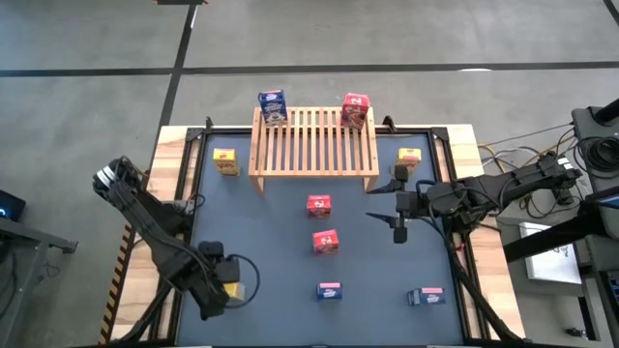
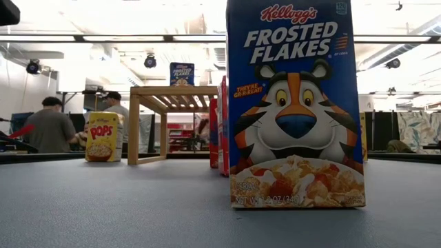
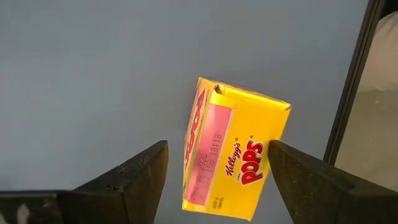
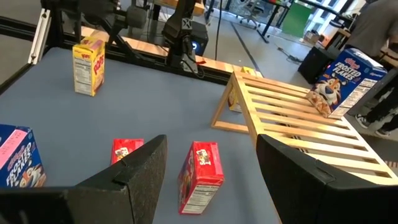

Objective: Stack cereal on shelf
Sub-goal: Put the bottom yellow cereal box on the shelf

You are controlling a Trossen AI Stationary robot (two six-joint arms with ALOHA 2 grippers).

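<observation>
Nearest the bench's front edge, the left pincer hangs over a yellow box standing upright near the front-left corner. Its fingers are spread, one on each side of the box and clear of it, so nothing is gripped; the straddling position suits a closing grasp on the broad faces.

Along the same front strip, two blue boxes sit well apart, one near the centre and one toward the right corner.

At mid-bench, two red boxes stand one behind the other. The right pincer hovers just right of them, open and empty, facing across the bench toward the rack; this arm appears to be waiting.

Farther back, the shelf stands centred at the rear edge. A blue box occupies its rear-left corner and a red box its rear-right corner, which leaves the slatted middle free for further boxes. One yellow box stands on the bench left of the rack, another to its right.

Judged from this layout, two boxes are placed and seven remain.
</observation>
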